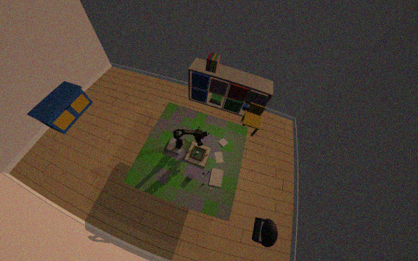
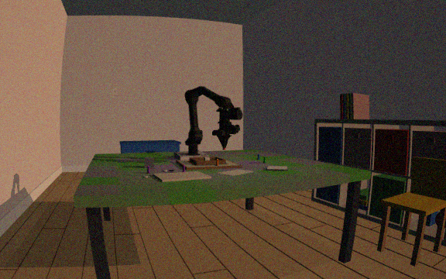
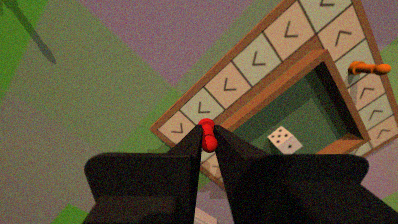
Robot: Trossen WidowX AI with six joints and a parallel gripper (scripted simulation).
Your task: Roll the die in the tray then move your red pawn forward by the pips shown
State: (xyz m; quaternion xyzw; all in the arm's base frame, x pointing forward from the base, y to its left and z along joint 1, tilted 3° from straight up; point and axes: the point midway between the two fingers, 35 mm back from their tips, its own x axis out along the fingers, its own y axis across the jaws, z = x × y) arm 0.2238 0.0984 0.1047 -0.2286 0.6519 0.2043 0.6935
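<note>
Where the board (image 3: 280, 52) edge runs, hand (image 3: 208, 141) clamped on red pawn (image 3: 207, 134), aloft.

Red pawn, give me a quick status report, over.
Pincer shut on red pawn, lifted above the board track. Die at rest in the tray. Orange pawn far along track, not in the way.

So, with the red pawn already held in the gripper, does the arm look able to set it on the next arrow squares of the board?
Probably yes. The gripper is shut on the red pawn, lifted above the board, and the nearest arrow squares look free; the orange pawn stands far along the track.
</note>
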